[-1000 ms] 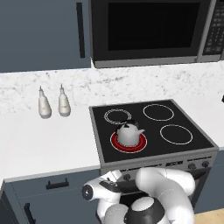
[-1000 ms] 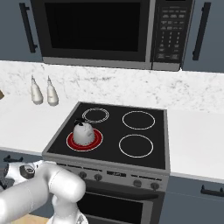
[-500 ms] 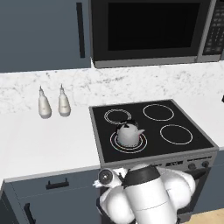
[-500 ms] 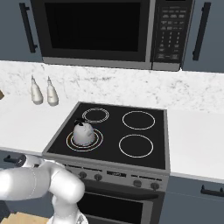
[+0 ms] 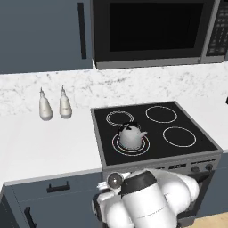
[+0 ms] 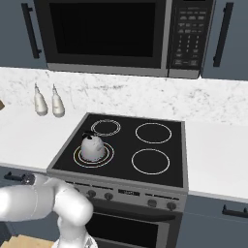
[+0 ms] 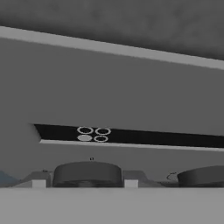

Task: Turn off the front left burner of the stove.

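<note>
The stove [image 5: 200, 141] [image 6: 174, 167] is a black glass cooktop in a grey frame. Its front left burner [image 5: 116, 146] [image 6: 109, 156] shows as a white double ring with no red glow, and a silver kettle [image 5: 131, 136] [image 6: 92, 147] stands on it. In the hand view my gripper [image 7: 85, 183] is right at the stove's front panel. Its fingertips [image 7: 38, 183] stand on either side of a round dark knob [image 7: 86, 173], with slim gaps, so the gripper is open. A second knob [image 7: 203, 176] lies to the right.
A black-windowed microwave [image 5: 151, 29] [image 6: 104, 31] hangs above the stove. Two white shakers [image 5: 45, 107] [image 6: 40, 102] stand on the white counter [image 5: 44, 147] to the left. More knobs [image 6: 152, 202] line the front panel. Drawer fronts [image 5: 58, 189] lie below the counter.
The front left burner went from a red disc to a white outline. My arm swung right along the stove front and now covers the left knobs in the left base view.
</note>
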Tool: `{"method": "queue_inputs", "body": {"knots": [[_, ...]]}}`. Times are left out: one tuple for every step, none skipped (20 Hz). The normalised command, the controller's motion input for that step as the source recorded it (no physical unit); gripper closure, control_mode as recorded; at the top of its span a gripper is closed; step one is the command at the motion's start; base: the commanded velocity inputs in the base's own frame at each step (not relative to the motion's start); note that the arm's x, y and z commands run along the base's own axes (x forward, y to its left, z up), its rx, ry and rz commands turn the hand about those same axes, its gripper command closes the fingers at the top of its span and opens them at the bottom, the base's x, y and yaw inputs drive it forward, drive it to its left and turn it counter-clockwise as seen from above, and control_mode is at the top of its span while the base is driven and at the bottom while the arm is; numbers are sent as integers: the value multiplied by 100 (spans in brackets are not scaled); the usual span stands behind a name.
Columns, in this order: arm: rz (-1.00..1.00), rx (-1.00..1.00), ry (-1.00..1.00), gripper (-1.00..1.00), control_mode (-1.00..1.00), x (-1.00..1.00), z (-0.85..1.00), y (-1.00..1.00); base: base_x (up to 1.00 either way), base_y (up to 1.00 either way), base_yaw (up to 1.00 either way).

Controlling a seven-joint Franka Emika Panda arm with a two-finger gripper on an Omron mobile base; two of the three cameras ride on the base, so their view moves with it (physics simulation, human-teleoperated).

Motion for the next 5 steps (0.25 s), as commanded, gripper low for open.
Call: {"method": "queue_inputs", "body": {"knots": [[0, 0, 0, 100, -100, 0, -4, -20, 0, 0, 0], [0, 0, 0, 100, -100, 28, -21, -52, 0, 0, 0], [-9, 0, 0, 100, -100, 8, -31, -36, 0, 0, 0], [-36, 0, 0, 100, -100, 0, -38, -16, 0, 0, 0], [-63, 0, 0, 100, -100, -4, -62, 0, 0, 0, 0]]}}
